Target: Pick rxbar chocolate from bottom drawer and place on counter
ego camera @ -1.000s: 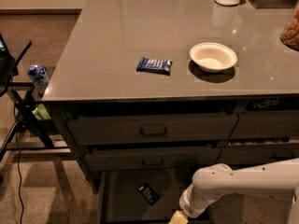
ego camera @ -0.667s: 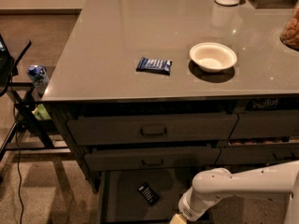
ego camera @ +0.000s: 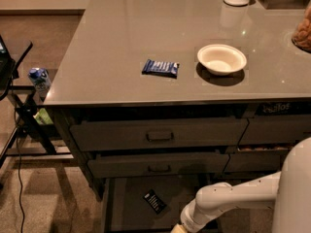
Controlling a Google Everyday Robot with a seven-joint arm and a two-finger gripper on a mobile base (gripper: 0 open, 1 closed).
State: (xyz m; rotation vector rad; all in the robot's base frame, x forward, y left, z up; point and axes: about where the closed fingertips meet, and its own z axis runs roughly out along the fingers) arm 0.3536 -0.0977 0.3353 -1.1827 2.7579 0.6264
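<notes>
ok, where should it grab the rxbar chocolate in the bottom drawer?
Best from straight above, pinching across the short width at mid-length: the rxbar chocolate lies flat and diagonal in the bottom drawer, so only its long edges offer purchase. The gripper is low at the drawer's front, beside the bar.

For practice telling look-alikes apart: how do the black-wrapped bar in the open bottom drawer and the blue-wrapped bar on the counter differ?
The rxbar chocolate is black-wrapped, the blue bar blue-wrapped. The rxbar chocolate lies in the bottom drawer, the blue bar on the counter. Both are small and flat; the gripper is by the drawer's front.
</notes>
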